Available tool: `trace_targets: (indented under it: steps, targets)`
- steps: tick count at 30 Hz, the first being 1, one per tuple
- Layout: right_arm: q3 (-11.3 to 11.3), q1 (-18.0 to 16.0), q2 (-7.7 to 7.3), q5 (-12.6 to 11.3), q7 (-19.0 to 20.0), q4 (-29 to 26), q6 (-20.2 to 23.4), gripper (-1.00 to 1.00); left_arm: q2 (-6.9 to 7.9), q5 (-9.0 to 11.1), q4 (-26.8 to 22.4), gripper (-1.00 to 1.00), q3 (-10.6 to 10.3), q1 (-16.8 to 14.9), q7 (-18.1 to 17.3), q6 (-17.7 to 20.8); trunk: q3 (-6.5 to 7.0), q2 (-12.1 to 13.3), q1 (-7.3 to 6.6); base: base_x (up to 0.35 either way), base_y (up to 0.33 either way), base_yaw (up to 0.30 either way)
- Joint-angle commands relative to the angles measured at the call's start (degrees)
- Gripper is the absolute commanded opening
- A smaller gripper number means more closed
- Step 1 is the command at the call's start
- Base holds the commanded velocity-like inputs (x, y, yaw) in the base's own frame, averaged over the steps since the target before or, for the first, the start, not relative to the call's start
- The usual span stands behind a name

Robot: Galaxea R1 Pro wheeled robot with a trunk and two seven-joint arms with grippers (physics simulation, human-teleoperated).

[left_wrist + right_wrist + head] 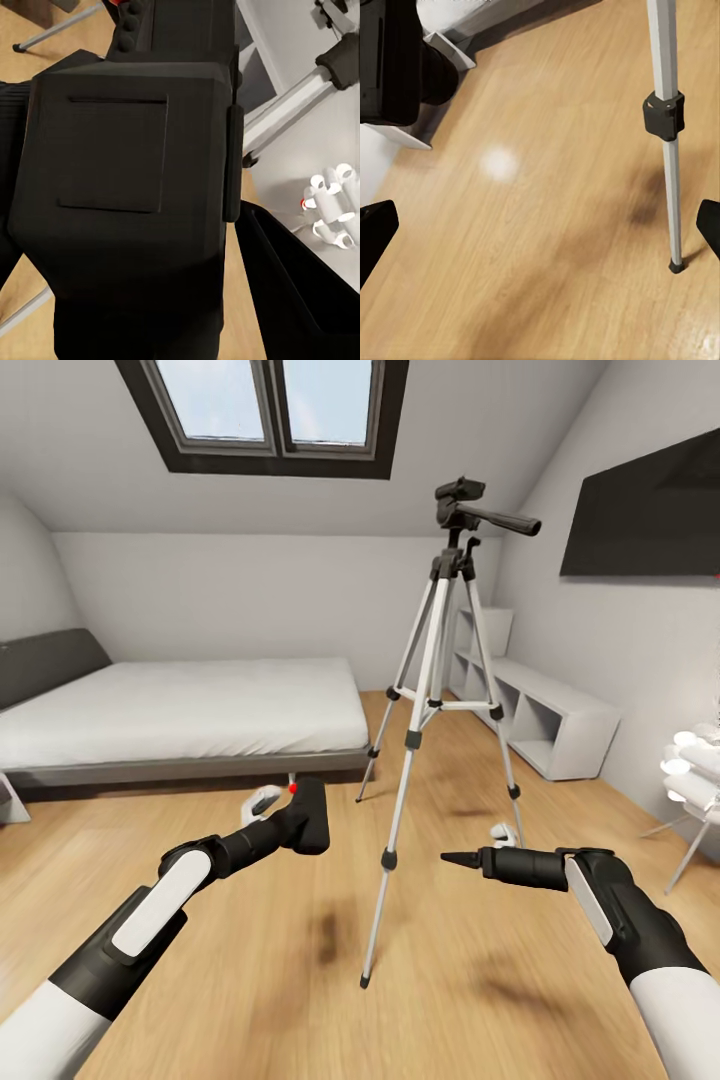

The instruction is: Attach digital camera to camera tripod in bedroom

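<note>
My left gripper point(286, 828) is shut on the digital camera point(310, 812), a small black box with a red dot on top, held low over the wood floor left of the tripod. The camera's black body point(127, 187) looms close in the left wrist view. The camera tripod point(432, 690) stands upright mid-room on silver legs, its black pan head point(462, 500) empty with the handle pointing right. My right gripper point(458, 857) hovers open right of the tripod's front leg point(664, 112); in its wrist view both fingertips show at the edges, with the camera point(390, 60) beyond.
A white bed point(180, 710) lies at the left. A low white shelf unit point(560, 730) runs along the right wall under a wall TV point(650, 510). A white ball lamp point(695, 770) stands at far right. Small white parts of my arms show by the wrists.
</note>
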Motion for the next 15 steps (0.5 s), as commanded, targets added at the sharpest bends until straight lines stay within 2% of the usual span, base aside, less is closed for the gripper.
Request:
trace_targets:
  steps: [1, 15]
  targets:
    - [-0.02, -0.03, 0.00, -0.04, -0.28, -0.01, 0.29, 1.00, 0.05, 0.50, -0.07, -1.00, -0.09, -0.05, 0.46, -0.05, 0.17, -0.01, -0.03, 0.000, 0.000, 0.000]
    - [-0.02, -0.03, 0.08, 0.11, -1.27, -0.02, 1.37, 1.00, 0.09, 0.50, -0.05, -1.00, -0.01, -0.05, 0.35, -0.10, 3.27, 0.18, -0.40, 0.000, 0.000, 0.000]
